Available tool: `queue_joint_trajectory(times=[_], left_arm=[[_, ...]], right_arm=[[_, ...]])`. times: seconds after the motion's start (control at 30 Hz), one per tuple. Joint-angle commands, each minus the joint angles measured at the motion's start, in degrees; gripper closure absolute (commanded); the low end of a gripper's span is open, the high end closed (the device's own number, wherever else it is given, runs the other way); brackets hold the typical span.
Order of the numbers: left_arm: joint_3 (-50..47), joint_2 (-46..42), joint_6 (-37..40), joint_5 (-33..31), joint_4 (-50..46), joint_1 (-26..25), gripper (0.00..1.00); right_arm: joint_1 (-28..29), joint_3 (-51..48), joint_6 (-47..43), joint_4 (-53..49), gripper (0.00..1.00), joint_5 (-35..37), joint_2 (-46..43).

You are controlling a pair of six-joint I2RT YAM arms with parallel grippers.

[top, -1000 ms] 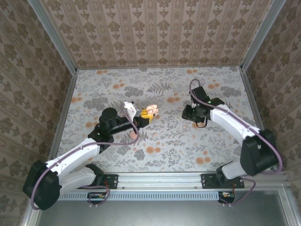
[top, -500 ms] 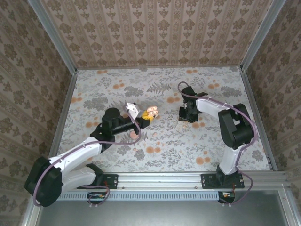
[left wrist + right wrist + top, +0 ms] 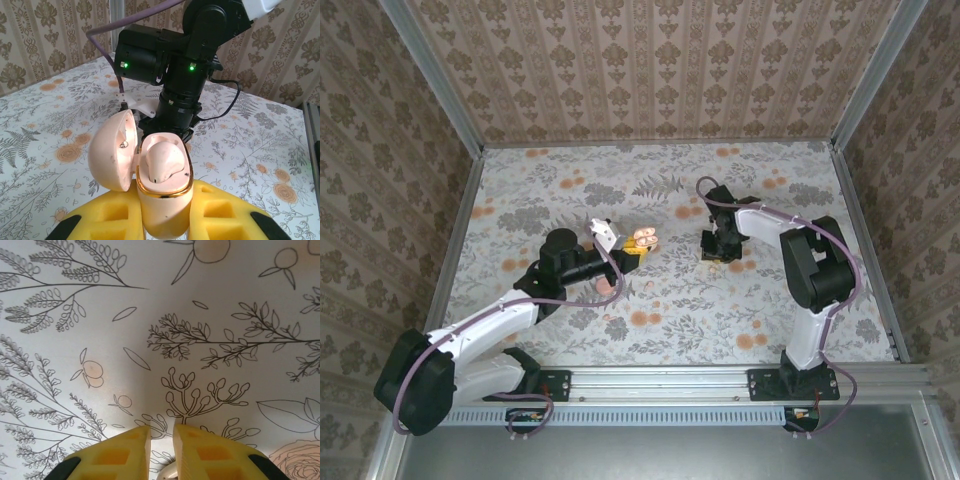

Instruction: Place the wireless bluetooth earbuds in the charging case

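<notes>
My left gripper (image 3: 167,212) is shut on the pink charging case (image 3: 165,200), held upright between its yellow pads. The case's lid (image 3: 112,150) hangs open to the left. One cream-white earbud (image 3: 162,160) sits in the case's well. From above, the case (image 3: 643,238) is left of the table's middle. My right gripper (image 3: 720,250) points straight down at the table to the right of the case. Its yellow fingers (image 3: 120,455) stand a narrow gap apart, and a small cream-white earbud (image 3: 169,473) shows between them at the frame's bottom edge.
The floral table cloth (image 3: 670,300) carries orange blotches and leaf prints. Patterned walls (image 3: 650,70) and metal rails close the table on three sides. The right arm's black wrist (image 3: 170,65) stands close behind the case.
The right arm has folded in, bringing its gripper slightly left and down to the table, and its jaws have narrowed. The left gripper with the case has barely moved.
</notes>
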Motion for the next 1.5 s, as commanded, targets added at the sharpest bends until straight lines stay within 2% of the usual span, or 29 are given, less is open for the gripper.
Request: queue_joint_trajectory(times=[0.0, 0.17, 0.43, 0.53, 0.7, 0.87, 1.07, 1.3, 1.47], left_arm=[[0.0, -1.0, -0.3, 0.7, 1.6, -0.3, 1.00], [0.1, -1.7, -0.3, 0.3, 1.0, -1.1, 1.00], [0.8, -1.7, 0.1, -0.1, 0.6, -2.0, 1.00], [1.2, -1.5, 0.4, -0.2, 0.1, -2.3, 1.00], [1.5, -1.5, 0.6, 0.0, -0.1, -2.5, 1.00], [1.9, -1.9, 0.5, 0.5, -0.9, -2.9, 1.00], [1.8, -3.0, 0.7, 0.0, -2.2, -3.3, 1.00], [1.4, -4.7, 1.4, -0.9, -4.0, -3.5, 1.00], [1.2, -4.5, 1.6, -1.0, -3.9, -3.6, 1.00]], right_arm=[[-0.7, -4.0, -1.1, -4.2, 0.79, 1.2, -2.6], [-0.9, -9.3, 0.2, -4.9, 0.79, 0.9, -6.8], [-0.4, -18.6, 4.1, -3.0, 0.77, -4.1, -15.6], [-0.2, -20.3, 5.3, -2.7, 0.77, -5.8, -19.6], [-0.3, -19.3, 3.8, -2.6, 0.73, -4.7, -23.3], [-0.2, -13.6, -4.1, -3.9, 0.63, -5.6, -20.5], [-0.3, -8.4, -7.2, -7.0, 0.60, 1.8, -14.2], [-1.6, -10.5, -4.1, -5.7, 0.69, 3.1, -10.4], [-1.4, -13.9, -1.6, -2.5, 0.74, -0.1, -10.0]])
